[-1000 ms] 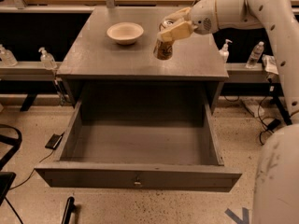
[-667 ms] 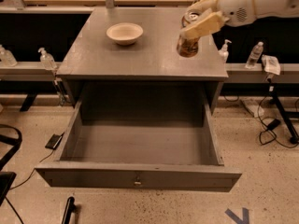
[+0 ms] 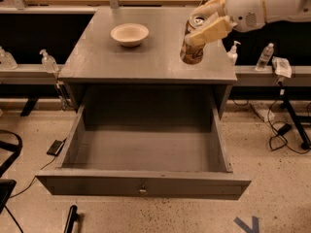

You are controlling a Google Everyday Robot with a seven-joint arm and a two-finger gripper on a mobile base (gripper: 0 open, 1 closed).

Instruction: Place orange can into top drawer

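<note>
The orange can (image 3: 192, 51) has brownish-orange patterned sides and a silver top, and it hangs tilted above the right part of the grey cabinet top (image 3: 121, 57). My gripper (image 3: 203, 22) is shut on the orange can, with its cream fingers (image 3: 210, 30) clamped around the upper half. The white arm comes in from the upper right. The top drawer (image 3: 143, 183) is pulled wide open below, a shallow grey box with a small metal knob on its front panel. Its inside is bare.
A cream bowl (image 3: 129, 34) sits on the cabinet top to the left of the can. Clear bottles (image 3: 48, 62) stand on side ledges at left and right (image 3: 265, 57). Cables (image 3: 282, 130) lie on the speckled floor at right. A dark chair part (image 3: 7, 154) is at the left edge.
The arm has lifted the can and carried it to the right and toward the cabinet's front edge. The can is tilted more now. The drawer and bowl have not moved.
</note>
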